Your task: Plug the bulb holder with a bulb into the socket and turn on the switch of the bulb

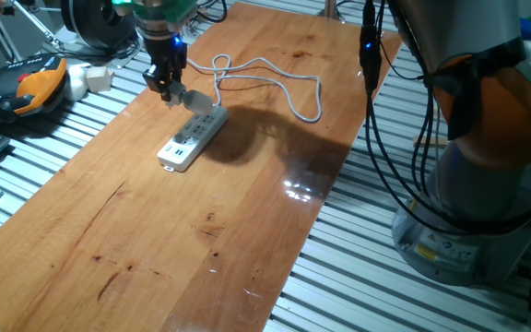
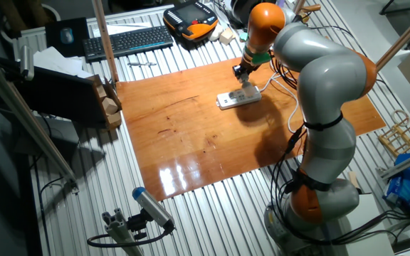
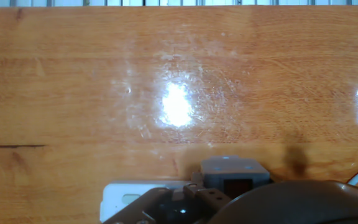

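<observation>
The socket, a long white power strip (image 1: 190,140), lies on the wooden table with its grey-white cord (image 1: 275,83) looping behind it. My gripper (image 1: 166,88) is over the strip's far end, shut on the bulb holder (image 1: 197,100). The holder sticks out tilted from the fingertips, just above the strip's last outlets. In the hand view the holder's grey-white block (image 3: 232,169) shows at the bottom edge beside the strip's end (image 3: 122,200), with a rounded shape, probably the bulb (image 3: 291,202), in front. The red switch is not visible. The other fixed view shows the gripper (image 2: 242,71) above the strip (image 2: 238,99).
The wooden board (image 1: 182,240) rests on a slatted metal table. An orange and black pendant (image 1: 35,85) and a small white item (image 1: 90,77) lie off the board at the left. The arm's base and black cables (image 1: 376,138) stand to the right.
</observation>
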Robot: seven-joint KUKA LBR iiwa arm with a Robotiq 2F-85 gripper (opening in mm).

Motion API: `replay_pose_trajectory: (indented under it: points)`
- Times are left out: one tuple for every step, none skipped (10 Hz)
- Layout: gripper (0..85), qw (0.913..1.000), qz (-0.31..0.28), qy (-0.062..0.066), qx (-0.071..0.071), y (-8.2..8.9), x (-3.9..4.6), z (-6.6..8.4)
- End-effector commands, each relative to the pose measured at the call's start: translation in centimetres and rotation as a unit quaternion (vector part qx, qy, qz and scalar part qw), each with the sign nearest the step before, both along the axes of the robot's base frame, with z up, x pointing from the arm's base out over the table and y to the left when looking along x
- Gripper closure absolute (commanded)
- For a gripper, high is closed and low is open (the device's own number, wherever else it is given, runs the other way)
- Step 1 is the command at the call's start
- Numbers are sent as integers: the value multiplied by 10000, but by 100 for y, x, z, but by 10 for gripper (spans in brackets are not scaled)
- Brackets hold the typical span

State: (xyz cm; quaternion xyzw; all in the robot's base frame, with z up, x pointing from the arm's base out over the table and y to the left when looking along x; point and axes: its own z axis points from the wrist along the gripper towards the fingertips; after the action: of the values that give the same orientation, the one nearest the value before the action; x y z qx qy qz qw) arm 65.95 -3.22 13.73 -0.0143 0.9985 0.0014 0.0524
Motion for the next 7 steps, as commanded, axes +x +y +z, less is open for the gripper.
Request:
replay_pose_trajectory:
  points:
    - [850, 10000, -11, 0, 11, 0, 0, 0]
    - [850, 10000, -18, 16, 20, 0, 0, 0]
    - [850, 10000, -18, 31, 12, 0, 0, 0]
    - [850, 10000, 13, 38, 55, 0, 0, 0]
    - [850, 9999, 43, 38, 83, -12, -21, -1]
    - [850, 9999, 66, 46, 80, -24, -65, 23]
    - [850, 9999, 120, 61, 37, -45, -125, 46]
